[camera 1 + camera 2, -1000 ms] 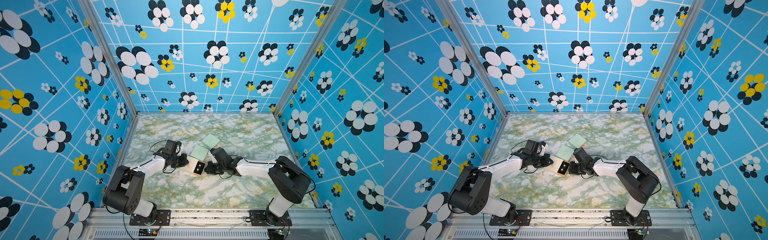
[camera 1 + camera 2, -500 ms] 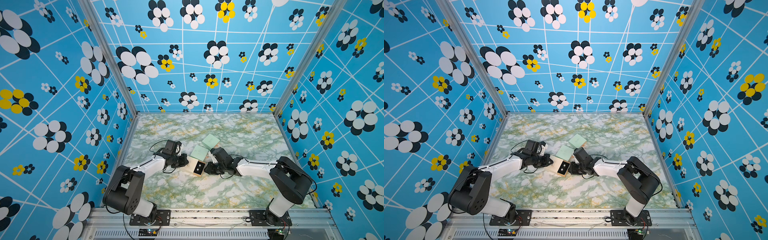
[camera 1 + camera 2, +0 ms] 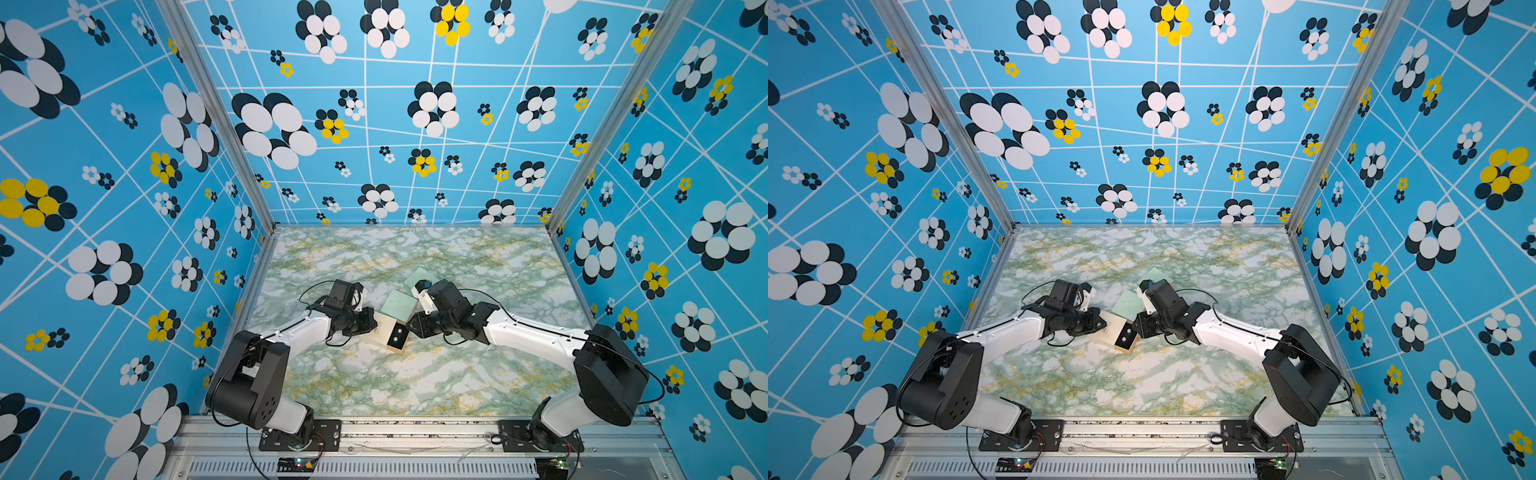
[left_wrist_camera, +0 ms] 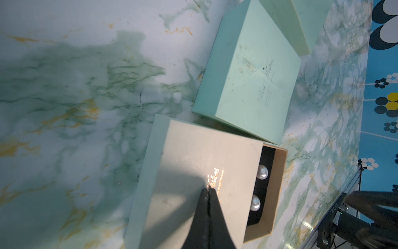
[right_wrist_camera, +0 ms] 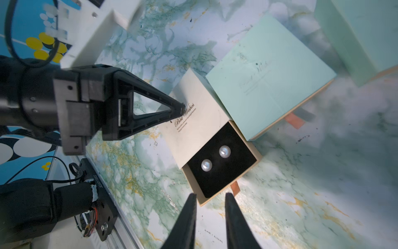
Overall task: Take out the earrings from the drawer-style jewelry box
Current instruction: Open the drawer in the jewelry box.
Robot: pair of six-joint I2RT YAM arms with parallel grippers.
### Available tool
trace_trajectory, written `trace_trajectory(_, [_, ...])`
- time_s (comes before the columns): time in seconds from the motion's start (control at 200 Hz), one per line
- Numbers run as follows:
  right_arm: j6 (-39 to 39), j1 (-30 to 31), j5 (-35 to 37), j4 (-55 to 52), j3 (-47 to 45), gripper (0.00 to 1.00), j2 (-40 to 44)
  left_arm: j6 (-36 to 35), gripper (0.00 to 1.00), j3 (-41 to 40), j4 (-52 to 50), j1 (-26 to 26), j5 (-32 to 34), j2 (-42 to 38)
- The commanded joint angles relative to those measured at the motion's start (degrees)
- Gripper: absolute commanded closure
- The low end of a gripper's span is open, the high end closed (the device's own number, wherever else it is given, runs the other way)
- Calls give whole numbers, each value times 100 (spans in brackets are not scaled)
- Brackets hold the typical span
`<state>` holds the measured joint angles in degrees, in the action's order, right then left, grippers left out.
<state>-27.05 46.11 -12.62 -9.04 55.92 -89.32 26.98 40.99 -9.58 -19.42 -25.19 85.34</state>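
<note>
The drawer-style jewelry box (image 5: 193, 120) is a cream sleeve lying on the marble table, also visible in both top views (image 3: 380, 332) (image 3: 1111, 328). Its drawer (image 5: 247, 151) is slid partly out, showing black foam. The earrings are two pearl beads (image 5: 224, 151) (image 5: 206, 165) on that foam, and they also show in the left wrist view (image 4: 262, 171). My left gripper (image 4: 208, 189) (image 5: 183, 108) is shut, its tip resting on the sleeve's top. My right gripper (image 5: 210, 195) is open, its fingertips raised above the drawer's front edge, beside an orange pull tab (image 5: 235, 187).
A mint-green box (image 5: 269, 75) (image 3: 399, 305) lies against the sleeve, with an orange tab (image 5: 294, 120) at its end. Another mint box (image 5: 366, 32) (image 3: 419, 276) sits just beyond. Patterned blue walls enclose the table on three sides, and a metal rail (image 3: 415, 428) runs along the front.
The right gripper's jaws have parted from shut to open above the drawer's front. The right gripper has risen and turned, the left arm stays where it was, and the left gripper remains shut on the sleeve's top.
</note>
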Motion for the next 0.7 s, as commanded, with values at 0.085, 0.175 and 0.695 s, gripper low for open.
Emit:
trace_trajectory(0.085, [349,14,5,-284,246,75,-204,-4,100,-267,-683,4,366,268])
trace_trajectory(0.175, [313,55,-8,-291,258,75,-284,-30,100,-242,-728,7,366,247])
trace_trajectory(0.695, [413,621,726,-848,710,74,-858,-35,100,-185,-790,-18,392,283])
